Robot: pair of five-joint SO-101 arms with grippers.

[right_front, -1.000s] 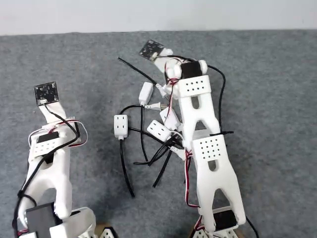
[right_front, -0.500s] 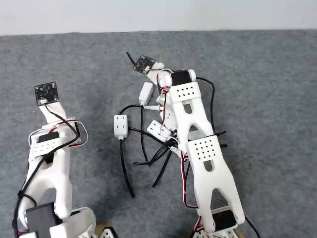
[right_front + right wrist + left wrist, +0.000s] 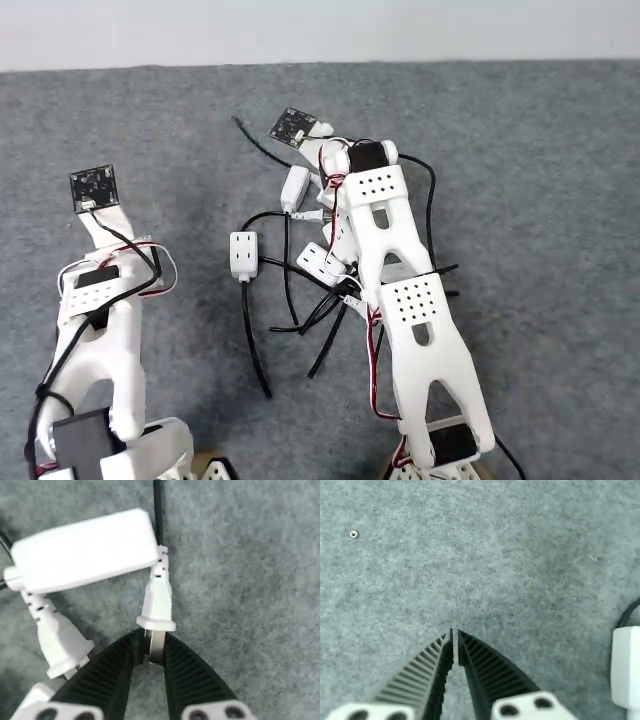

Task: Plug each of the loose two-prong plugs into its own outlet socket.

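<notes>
My right gripper (image 3: 152, 641) is shut on the metal prongs of a white two-prong plug (image 3: 157, 602). The plug's cord end lies by the end of a white outlet block (image 3: 85, 547). The prongs are not in any socket. A second white plug (image 3: 60, 640) lies next to that block. In the high view the right arm (image 3: 378, 205) leans over this block (image 3: 295, 187). Two more outlet blocks (image 3: 244, 253) (image 3: 322, 262) lie among the black cords. My left gripper (image 3: 454, 632) is shut on nothing, low over bare carpet.
Black cords (image 3: 300, 310) tangle between the arms, one running toward the front of the table (image 3: 255, 360). The left arm (image 3: 95, 300) stands apart at the left. A white outlet block (image 3: 626, 672) shows at the left wrist view's edge. Grey carpet (image 3: 540, 200) covers the table.
The right arm has come down and a little left, and closed on the plug by the upper outlet block. The black cord behind it shifted. The left arm has stayed still.
</notes>
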